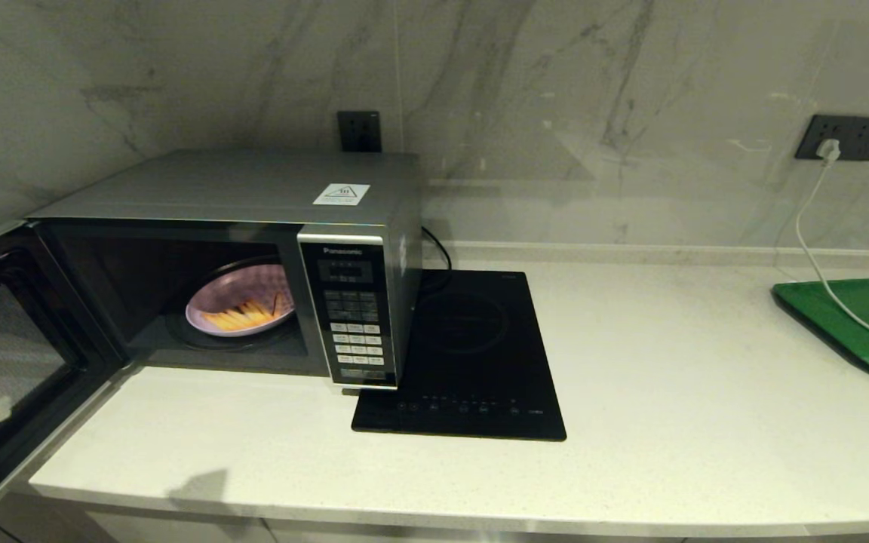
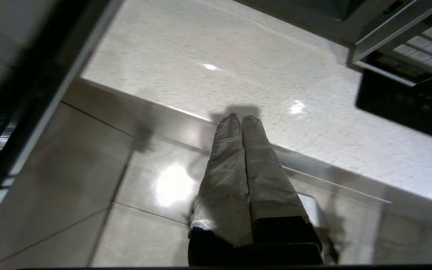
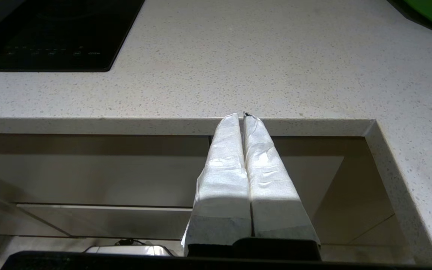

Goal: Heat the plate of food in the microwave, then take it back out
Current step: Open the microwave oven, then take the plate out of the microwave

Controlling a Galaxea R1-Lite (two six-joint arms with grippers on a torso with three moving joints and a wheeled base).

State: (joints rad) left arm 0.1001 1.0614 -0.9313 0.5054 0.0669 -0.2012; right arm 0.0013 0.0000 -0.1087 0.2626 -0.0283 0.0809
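Note:
The silver Panasonic microwave (image 1: 253, 188) stands at the counter's back left with its dark glass door (image 1: 4, 354) swung wide open to the left. Inside, on the turntable, sits the lilac plate of food (image 1: 241, 300) with orange-yellow fries on it. My left gripper (image 2: 241, 119) is shut and empty, below and in front of the counter's front edge, near the open door. My right gripper (image 3: 241, 116) is also shut and empty, low in front of the counter's edge further right. Neither gripper shows in the head view.
A flat black induction hob (image 1: 472, 354) lies right of the microwave. A green tray (image 1: 864, 317) sits at the far right with a white cable (image 1: 819, 249) running over it from a wall socket. The pale counter (image 1: 706, 422) spreads between them.

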